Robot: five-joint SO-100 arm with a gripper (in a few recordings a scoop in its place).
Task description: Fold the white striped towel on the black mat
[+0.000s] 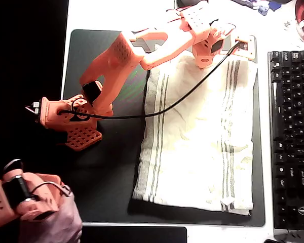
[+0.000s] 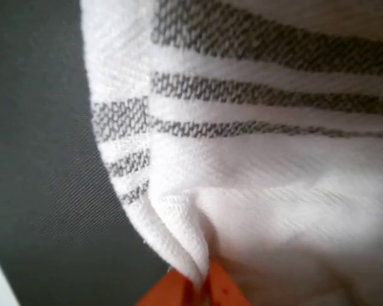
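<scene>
At the black mat's (image 1: 106,167) far corner, the tool (image 2: 201,288) pinches the white striped towel (image 1: 197,136) (no legible writing).

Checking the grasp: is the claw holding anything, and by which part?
Yes: the claw pinches the towel at a bunched corner near its stripes.

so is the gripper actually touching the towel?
Touching. Wrist view shows the gripper tips pinching a bunched fold of the white striped towel.
</scene>
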